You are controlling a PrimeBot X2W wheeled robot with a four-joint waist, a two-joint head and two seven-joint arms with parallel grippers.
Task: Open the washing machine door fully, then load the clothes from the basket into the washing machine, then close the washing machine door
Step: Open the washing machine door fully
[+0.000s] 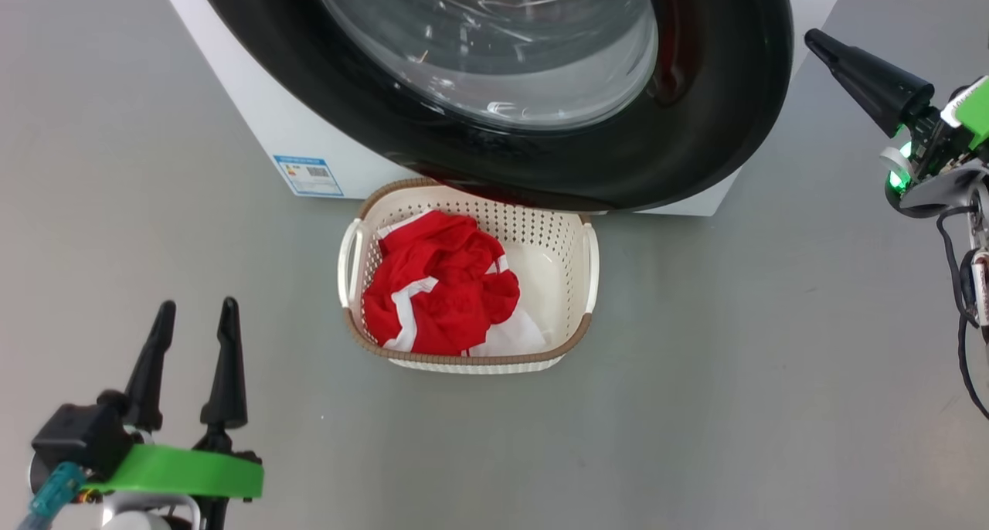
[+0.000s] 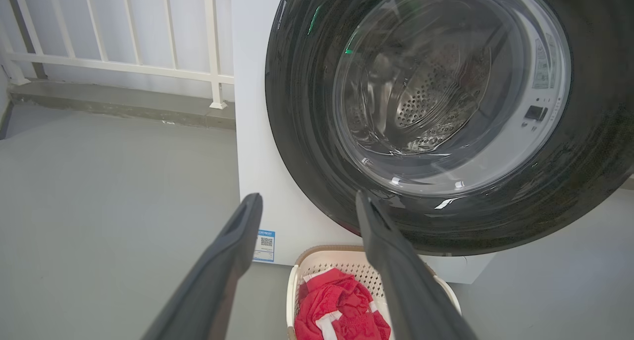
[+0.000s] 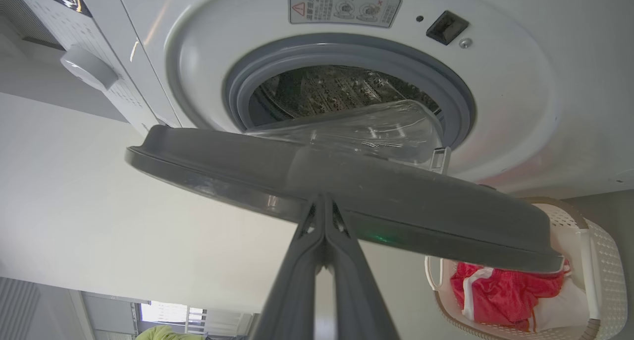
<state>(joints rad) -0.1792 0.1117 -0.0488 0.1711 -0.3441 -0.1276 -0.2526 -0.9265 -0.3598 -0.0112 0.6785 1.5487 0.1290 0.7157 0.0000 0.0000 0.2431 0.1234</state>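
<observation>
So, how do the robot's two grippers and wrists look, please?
The left gripper and the right gripper each have two long, tapering dark grey fingers. Each wrist carries a bright green band. Black cables run by the right wrist.

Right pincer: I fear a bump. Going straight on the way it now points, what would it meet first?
The shut right pincer aims at the grey inner rim of the washing machine door, so it would meet that first. Its tips look very near it; contact is unclear.
</observation>
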